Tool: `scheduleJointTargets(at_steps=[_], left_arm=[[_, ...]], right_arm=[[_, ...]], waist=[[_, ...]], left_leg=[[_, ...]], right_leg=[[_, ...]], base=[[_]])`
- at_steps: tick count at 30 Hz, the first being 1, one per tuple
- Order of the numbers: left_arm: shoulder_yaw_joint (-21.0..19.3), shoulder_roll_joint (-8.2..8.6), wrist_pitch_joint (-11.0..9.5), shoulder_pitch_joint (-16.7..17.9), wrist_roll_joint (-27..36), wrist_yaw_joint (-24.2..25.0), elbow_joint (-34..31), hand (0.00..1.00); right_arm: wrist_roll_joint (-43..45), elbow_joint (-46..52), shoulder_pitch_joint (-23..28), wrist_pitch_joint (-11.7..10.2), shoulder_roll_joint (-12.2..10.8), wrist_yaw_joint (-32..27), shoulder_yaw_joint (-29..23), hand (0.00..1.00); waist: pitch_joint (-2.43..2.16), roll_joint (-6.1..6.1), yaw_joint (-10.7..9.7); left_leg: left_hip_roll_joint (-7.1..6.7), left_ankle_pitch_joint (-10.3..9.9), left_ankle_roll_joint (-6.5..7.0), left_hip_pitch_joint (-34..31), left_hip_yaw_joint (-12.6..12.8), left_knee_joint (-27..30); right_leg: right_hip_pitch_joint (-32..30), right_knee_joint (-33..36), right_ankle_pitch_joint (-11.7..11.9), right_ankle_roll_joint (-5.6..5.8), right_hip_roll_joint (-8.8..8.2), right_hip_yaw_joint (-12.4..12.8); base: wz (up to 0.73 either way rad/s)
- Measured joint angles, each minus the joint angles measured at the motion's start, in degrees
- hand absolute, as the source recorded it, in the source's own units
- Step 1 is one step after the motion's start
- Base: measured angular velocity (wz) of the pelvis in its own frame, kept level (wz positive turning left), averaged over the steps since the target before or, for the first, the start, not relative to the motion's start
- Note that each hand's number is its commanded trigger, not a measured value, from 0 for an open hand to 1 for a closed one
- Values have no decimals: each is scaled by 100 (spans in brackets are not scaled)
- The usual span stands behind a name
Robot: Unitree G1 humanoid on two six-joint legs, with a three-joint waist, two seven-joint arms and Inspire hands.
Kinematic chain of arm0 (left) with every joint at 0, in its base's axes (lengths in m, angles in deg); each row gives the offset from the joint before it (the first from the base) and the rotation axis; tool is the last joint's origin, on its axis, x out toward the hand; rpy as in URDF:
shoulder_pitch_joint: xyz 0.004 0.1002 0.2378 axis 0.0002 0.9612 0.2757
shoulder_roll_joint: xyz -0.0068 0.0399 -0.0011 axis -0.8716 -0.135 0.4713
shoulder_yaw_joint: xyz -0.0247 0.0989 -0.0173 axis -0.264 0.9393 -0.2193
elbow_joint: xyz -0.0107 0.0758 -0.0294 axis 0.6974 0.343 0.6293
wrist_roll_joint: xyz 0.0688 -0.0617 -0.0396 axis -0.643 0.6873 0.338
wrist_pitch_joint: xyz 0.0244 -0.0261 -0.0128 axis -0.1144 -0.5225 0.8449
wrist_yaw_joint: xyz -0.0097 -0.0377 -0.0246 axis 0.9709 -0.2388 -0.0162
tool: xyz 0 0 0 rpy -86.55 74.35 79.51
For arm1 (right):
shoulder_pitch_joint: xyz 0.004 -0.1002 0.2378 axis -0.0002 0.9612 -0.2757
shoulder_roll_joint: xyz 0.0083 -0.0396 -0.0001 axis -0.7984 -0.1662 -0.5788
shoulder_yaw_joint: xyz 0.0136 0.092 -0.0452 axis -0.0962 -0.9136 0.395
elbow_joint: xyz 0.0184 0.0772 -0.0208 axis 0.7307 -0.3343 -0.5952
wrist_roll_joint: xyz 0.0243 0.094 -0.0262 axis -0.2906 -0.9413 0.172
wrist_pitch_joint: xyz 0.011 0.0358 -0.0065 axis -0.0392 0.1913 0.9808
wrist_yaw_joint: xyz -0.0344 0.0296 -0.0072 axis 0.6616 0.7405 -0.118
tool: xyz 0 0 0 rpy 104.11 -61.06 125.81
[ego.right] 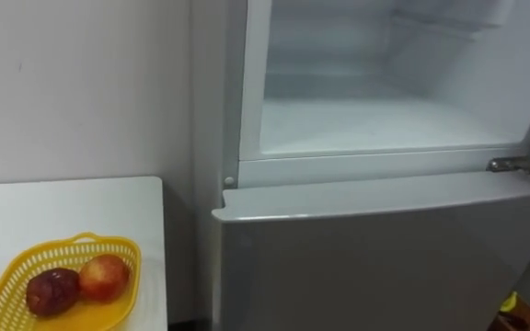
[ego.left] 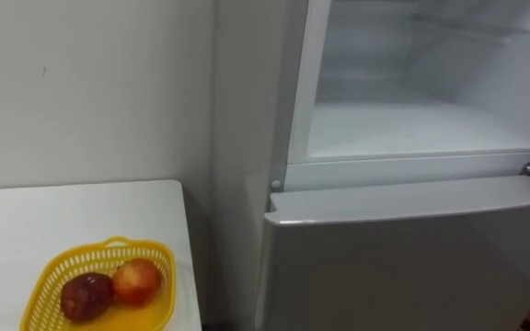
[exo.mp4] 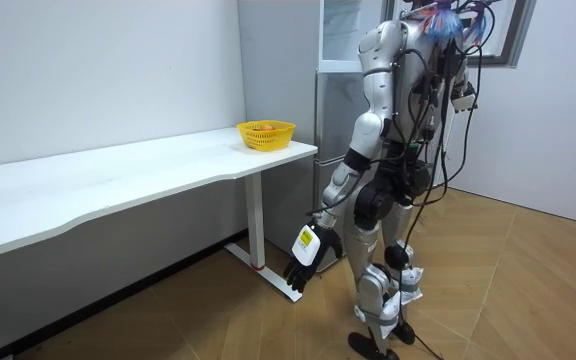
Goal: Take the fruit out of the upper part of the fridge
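We count two fruits touching in one yellow basket point(ego.left: 40, 292) at the tabletop's point(ego.left: 63, 216) end near the fridge point(ego.left: 412, 257): a dark red apple point(ego.left: 86, 295) left of a lighter red apple point(ego.left: 137, 280). The upper compartment point(ego.left: 412, 129) stands open. Our left hand point(exo.mp4: 303, 266) hangs by the thigh, fingers relaxed, holding nothing.

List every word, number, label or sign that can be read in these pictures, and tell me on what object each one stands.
No text can be read in these pictures.
Fridge: no lettering shows on its closed lower door or in its open upper compartment.
Yellow basket and white table: plain, no print.
Left hand: the marks on its back in the room view are too small to read.
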Motion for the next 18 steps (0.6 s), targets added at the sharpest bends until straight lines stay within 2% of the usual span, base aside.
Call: scheduleJointTargets(at_steps=[6, 18], left_arm=[[-123, -1, -2, 4, 6, -44, 80, 0], [-126, 6, -11, 19, 8, -47, 174, 0]], right_arm=[[39, -1, -158, 22, 217, 25, 0, 0], [98, 0, -181, 50, 218, 9, 2, 0]], waist=[[-6, -7, -106], [-9, -29, -95]], left_leg=[[2, 0, 0, 2, -3, -2], [7, 3, -5, 10, -1, 29]], right_leg=[[1, 1, 9, -9, -2, -37], [-5, -1, 11, -12, -9, -71]], base=[[0], [0]])
